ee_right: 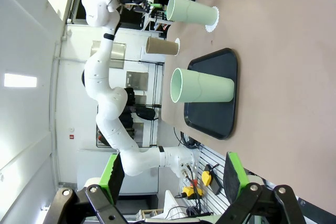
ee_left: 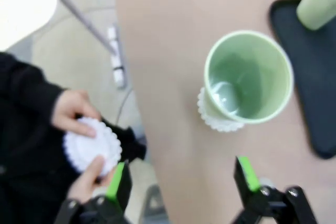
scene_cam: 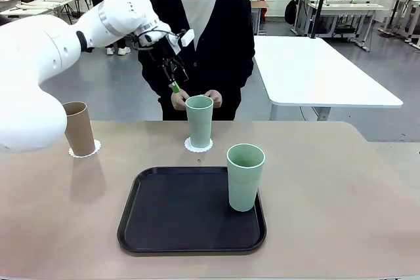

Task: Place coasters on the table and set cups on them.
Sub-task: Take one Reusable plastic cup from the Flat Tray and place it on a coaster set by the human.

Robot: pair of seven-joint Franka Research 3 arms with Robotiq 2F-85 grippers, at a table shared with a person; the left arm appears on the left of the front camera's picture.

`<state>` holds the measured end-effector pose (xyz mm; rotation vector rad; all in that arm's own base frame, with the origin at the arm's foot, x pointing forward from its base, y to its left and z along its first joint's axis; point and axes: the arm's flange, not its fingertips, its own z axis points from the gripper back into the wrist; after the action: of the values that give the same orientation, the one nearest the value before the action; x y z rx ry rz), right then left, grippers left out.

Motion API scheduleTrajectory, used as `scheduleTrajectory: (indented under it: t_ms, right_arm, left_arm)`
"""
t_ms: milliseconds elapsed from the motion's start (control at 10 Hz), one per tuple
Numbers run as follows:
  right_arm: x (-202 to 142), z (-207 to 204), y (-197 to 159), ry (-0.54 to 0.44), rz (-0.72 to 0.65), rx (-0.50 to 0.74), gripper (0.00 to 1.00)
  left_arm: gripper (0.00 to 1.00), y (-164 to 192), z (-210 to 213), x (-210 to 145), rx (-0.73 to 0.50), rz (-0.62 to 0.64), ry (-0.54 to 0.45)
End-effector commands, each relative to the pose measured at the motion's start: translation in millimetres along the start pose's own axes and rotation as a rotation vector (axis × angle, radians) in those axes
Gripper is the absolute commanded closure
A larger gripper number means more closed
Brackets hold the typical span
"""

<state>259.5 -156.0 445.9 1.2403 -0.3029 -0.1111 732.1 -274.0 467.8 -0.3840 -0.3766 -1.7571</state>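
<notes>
A tan-brown cup [scene_cam: 79, 128] stands on a coaster [scene_cam: 85, 151] at the left of the table [scene_cam: 341, 195]. One mint cup [scene_cam: 199, 120] [ee_left: 247, 77] [ee_right: 191, 11] stands on a second coaster [scene_cam: 198, 145] [ee_left: 218, 123] near the far edge. The other mint cup [scene_cam: 245, 176] [ee_right: 202, 87] stands on the black tray [scene_cam: 190, 211]. The person's hands [ee_left: 73, 111] hold a third coaster [ee_left: 92, 145] just beyond the table edge. My left gripper [scene_cam: 174, 83] [ee_left: 184, 179] hangs open above those hands, left of the far mint cup. In its own wrist view my right gripper [ee_right: 173, 177] is open and holds nothing.
A white table [scene_cam: 315, 70] stands behind at the right. The person stands at the middle of the far edge. Bare tabletop lies to the right of the tray and in front of the brown cup.
</notes>
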Motion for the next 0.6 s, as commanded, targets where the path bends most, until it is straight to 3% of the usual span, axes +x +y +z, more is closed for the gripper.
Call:
scheduleTrajectory:
  t_ms: [0,200,500]
  right_arm:
    - [2.7,-0.6,0.9,-0.010,0.018,0.029,0.00]
    - [2.7,-0.6,0.9,-0.010,0.018,0.029,0.00]
    - [2.7,-0.6,0.9,-0.010,0.018,0.029,0.00]
  left_arm:
    - [0.00,-140.8,-14.2,-0.8,-0.091,0.158,0.110]
    - [0.00,-163.2,-5.3,2.4,-0.117,0.223,0.174]
    - [0.00,-191.3,-3.0,0.0,-0.125,0.252,0.171]
